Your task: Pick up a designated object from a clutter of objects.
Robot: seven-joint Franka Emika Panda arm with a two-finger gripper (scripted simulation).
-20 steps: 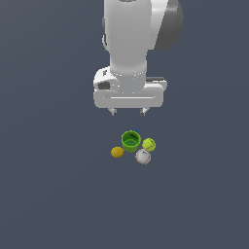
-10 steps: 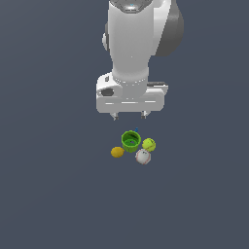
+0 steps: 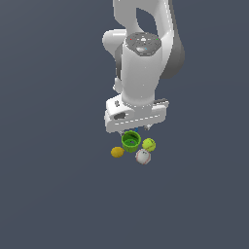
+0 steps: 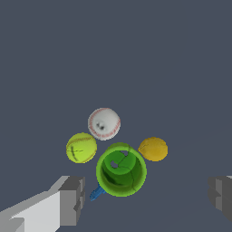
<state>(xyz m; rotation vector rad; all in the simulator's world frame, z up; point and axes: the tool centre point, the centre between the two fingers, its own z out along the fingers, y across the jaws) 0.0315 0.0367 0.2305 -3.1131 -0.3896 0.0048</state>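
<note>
The designated object, a white baseball (image 3: pixel 143 156) (image 4: pixel 104 123) with red stitching, lies on the floor at the near edge of the clutter of objects. Around it are a green cup (image 3: pixel 130 141) (image 4: pixel 121 169), a yellow-green tennis ball (image 3: pixel 149 144) (image 4: pixel 81 147) and an orange-yellow lemon-like object (image 3: pixel 117 152) (image 4: pixel 153 149). My gripper (image 3: pixel 135 130) (image 4: pixel 147 197) hangs open just above the cup, with nothing between its fingers (image 4: pixel 72 199). In the wrist view the baseball lies beyond the cup, away from the fingers.
A small blue piece (image 4: pixel 96 193) pokes out from beside the cup's base. The four objects sit close together, the tennis ball nearly touching the baseball. Plain dark grey floor (image 3: pixel 58 194) surrounds the group.
The arm has lowered: the hand has come down from well above the clutter to just over the green cup. The objects have not moved.
</note>
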